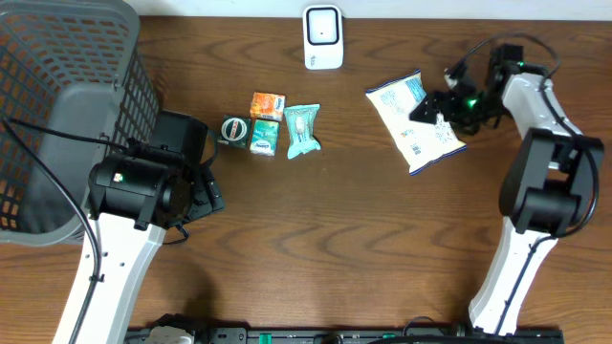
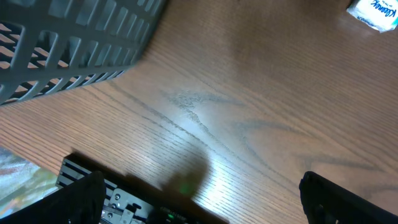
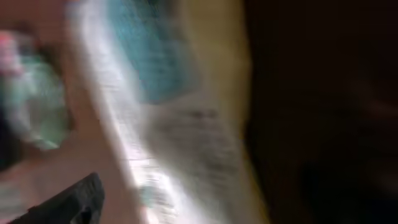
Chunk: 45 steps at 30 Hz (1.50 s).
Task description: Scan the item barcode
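Note:
A white and blue snack bag [image 1: 413, 119] lies flat on the wooden table at the right. My right gripper [image 1: 433, 106] sits over the bag's right edge. The right wrist view is badly blurred: the bag [image 3: 168, 124] runs down the middle of the frame, one dark finger [image 3: 78, 200] shows at the lower left, and the jaws stand wide apart around the bag. A white barcode scanner [image 1: 323, 36] stands at the back centre. My left gripper [image 1: 205, 196] hovers open over bare wood at the left, with nothing between its fingers [image 2: 81, 199].
A grey mesh basket [image 1: 57, 105] fills the left side, its wall [image 2: 62, 43] close to the left arm. An orange box [image 1: 268, 104], a green box [image 1: 264, 136], a teal pouch [image 1: 301, 129] and a dark square packet [image 1: 233, 129] sit mid-table.

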Available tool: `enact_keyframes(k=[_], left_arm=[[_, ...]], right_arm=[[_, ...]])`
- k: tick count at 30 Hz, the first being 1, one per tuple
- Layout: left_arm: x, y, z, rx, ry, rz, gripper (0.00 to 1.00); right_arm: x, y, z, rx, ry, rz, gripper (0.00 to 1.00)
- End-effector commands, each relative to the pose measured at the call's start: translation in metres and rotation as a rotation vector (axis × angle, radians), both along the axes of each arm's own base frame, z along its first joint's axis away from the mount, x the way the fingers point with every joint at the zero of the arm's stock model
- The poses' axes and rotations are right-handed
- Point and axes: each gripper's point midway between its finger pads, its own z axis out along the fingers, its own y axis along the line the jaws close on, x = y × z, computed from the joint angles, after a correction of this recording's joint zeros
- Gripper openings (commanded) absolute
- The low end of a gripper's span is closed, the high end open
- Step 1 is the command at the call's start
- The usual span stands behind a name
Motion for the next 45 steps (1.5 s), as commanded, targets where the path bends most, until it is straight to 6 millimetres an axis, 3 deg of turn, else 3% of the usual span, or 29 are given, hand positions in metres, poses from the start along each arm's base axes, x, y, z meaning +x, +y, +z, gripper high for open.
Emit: enact_keyframes(k=[1,2,3,5,11,15,20,23,25,30,32,33,34,37,41,45], left_arm=[[-0.001,0.001,0.0,-0.007,0.001,0.016,0.98],[-0.001,0.0,0.0,-0.007,0.001,0.016,0.98],[-0.001,0.0,0.0,-0.007,0.001,0.016,0.98],[-0.001,0.0,0.0,-0.007,0.001,0.016,0.98],[-0.001,0.0,0.0,-0.007,0.001,0.016,0.98],[-0.001,0.001,0.0,-0.007,0.001,0.016,0.97],[-0.001,0.001,0.0,-0.007,0.001,0.016,0.98],[-0.001,0.001,0.0,-0.007,0.001,0.016,0.98],[-0.001,0.0,0.0,-0.007,0.001,0.016,0.98],[-0.001,0.0,0.0,-0.007,0.001,0.016,0.98],[-0.001,0.001,0.0,-0.007,0.001,0.016,0.98],[-0.001,0.001,0.0,-0.007,0.001,0.016,0.98],[-0.001,0.0,0.0,-0.007,0.001,0.016,0.98],[-0.001,0.001,0.0,-0.007,0.001,0.016,0.97],[-0.001,0.0,0.0,-0.007,0.001,0.016,0.98],[-0.001,0.0,0.0,-0.007,0.001,0.016,0.98]], right_arm=[[-0.005,0.02,-0.006,0.137,0.0,0.049,0.77],[-0.006,0.021,-0.008,0.141,0.007,0.05,0.61],[-0.007,0.022,-0.009,0.143,0.011,0.052,0.37],[-0.008,0.026,-0.009,0.144,0.017,0.058,0.01],[-0.005,0.035,0.012,0.207,-0.008,0.058,0.01],[0.0,0.034,0.048,0.198,-0.082,0.056,0.01],[0.0,0.03,0.097,0.045,-0.176,0.045,0.01],[-0.005,0.038,0.113,-0.096,-0.217,0.073,0.01],[-0.008,0.05,0.115,-0.196,-0.238,0.108,0.01],[-0.018,0.095,0.1,-0.3,-0.231,0.214,0.01],[-0.018,0.1,0.092,-0.353,-0.212,0.196,0.01],[-0.015,0.098,0.089,-0.394,-0.206,0.166,0.1],[-0.012,0.093,0.088,-0.428,-0.206,0.136,0.25],[0.0,0.077,0.089,-0.475,-0.224,0.072,0.53],[0.011,0.055,0.09,-0.437,-0.227,0.017,0.76],[0.024,0.046,0.088,-0.269,-0.237,-0.011,0.94]])
